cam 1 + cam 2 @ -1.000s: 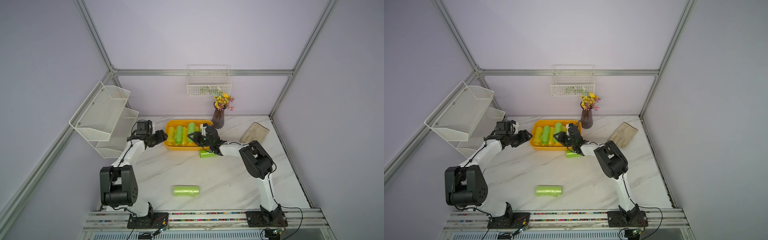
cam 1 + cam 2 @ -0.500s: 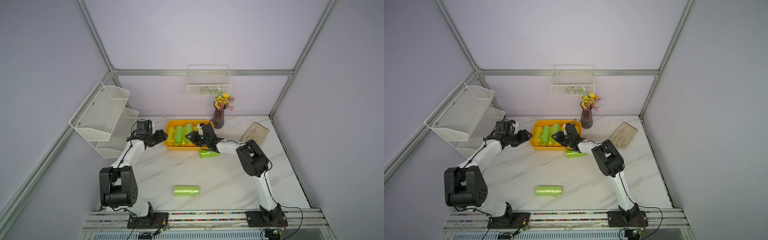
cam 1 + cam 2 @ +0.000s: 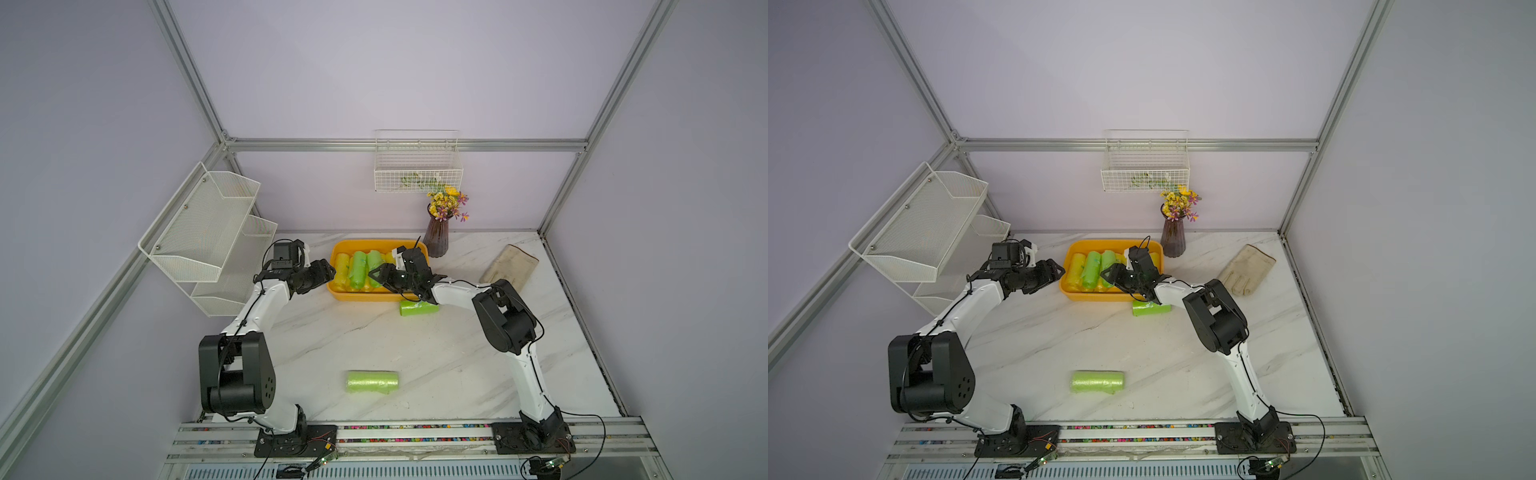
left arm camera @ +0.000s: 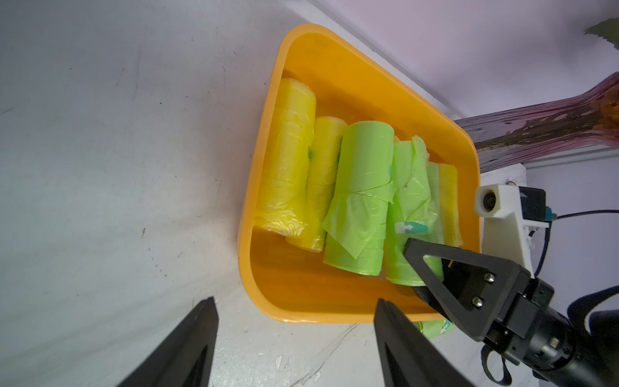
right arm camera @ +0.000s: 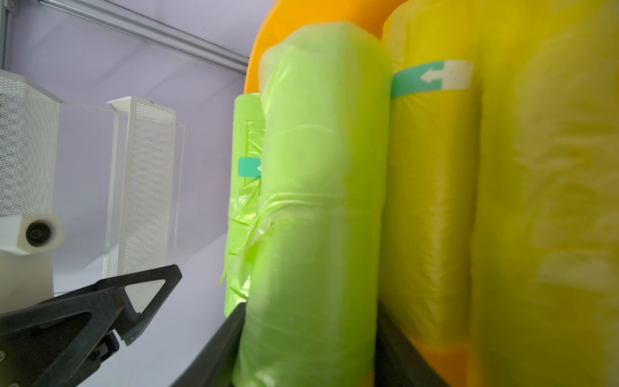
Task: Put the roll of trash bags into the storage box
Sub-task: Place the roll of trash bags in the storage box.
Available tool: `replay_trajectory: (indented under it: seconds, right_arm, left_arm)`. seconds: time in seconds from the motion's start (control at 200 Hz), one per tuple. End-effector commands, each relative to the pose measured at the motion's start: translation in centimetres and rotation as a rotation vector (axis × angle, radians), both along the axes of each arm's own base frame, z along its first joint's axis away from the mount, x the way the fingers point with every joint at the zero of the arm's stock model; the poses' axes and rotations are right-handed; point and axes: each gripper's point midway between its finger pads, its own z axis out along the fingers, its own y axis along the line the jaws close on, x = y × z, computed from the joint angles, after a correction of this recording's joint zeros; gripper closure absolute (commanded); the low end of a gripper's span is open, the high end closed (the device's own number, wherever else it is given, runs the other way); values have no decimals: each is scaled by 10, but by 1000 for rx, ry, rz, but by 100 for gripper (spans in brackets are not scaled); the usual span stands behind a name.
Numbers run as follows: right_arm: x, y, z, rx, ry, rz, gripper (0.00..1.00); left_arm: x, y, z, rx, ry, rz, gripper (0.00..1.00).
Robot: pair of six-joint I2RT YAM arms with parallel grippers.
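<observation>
Marble tabletop (image 3: 415, 340) fills the floor of the booth in both top views. On the left wall we see the white two-tier mesh rack (image 3: 203, 232), and on the back wall the white wire basket (image 3: 417, 166) with some greenery inside. The storage box (image 3: 357, 296), an orange-yellow tub, sits at the back of the table. Its far right corner is near the purple glass vase (image 3: 438, 243) of yellow flowers. A beige glove (image 3: 1246, 268) lies well to the right of both.

Inside the box we see yellow rolls (image 4: 288, 160) at the left end, then two green ones side by side, then more yellow at the right end. Two more green rolls lie outside. The stray roll (image 3: 417, 308) is just beside the box's front wall, under the right arm. The front roll (image 3: 372, 382) lies alone near the table's front edge.

The right gripper (image 5: 310, 311) reaches into the box with the green roll of trash bags (image 5: 318, 167) between its jaws. This roll lies in the box against its neighbours. The jaws flank it closely, but we cannot tell whether they press on it. The left gripper (image 4: 294, 303) hovers just beside the box's left end, jaws apart and holding nothing.
</observation>
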Motion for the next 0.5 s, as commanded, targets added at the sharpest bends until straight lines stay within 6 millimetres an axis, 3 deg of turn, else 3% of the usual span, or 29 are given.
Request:
replay_trajectory:
  seconds: [0.0,0.495]
  right_arm:
    - [-1,3,5,-21,-17,29,42]
    - [-3,-6,23,-57,-67,39,35]
  left_arm:
    - [6,3,26,-2,-83,6,26]
    - [3,4,29,9,-88,10,26]
